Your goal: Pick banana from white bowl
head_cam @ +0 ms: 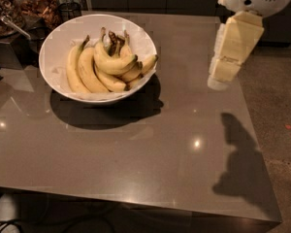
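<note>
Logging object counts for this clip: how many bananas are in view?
7 bananas, all piled in the white bowl; more may hide underneath. Two lie left, five overlap right. The claw hangs above the table, far right.

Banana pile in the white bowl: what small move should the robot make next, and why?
Probably carry the end effector across the table toward the white bowl: it hangs by the table's opposite edge, well apart from the top banana.
</note>
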Motion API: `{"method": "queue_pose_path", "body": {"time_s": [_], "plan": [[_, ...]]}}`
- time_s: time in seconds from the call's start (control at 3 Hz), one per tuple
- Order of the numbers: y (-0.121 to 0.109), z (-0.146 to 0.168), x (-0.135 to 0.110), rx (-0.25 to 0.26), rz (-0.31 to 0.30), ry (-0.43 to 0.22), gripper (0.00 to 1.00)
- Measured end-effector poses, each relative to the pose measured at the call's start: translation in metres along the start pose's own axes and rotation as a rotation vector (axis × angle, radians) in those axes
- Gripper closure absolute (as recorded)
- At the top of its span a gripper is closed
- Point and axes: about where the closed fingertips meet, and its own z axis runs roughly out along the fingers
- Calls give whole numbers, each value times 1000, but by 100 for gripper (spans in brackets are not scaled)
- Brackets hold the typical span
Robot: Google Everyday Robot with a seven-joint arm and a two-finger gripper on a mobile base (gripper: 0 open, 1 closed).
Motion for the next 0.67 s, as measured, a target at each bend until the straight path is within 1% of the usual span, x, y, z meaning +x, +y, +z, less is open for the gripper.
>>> {"method": "queue_pose_path", "body": {"time_s": [0.33, 0.67], "plan": [[2, 5, -34, -28, -81, -12, 0], [-3, 2, -40, -2, -82, -34, 0]]}}
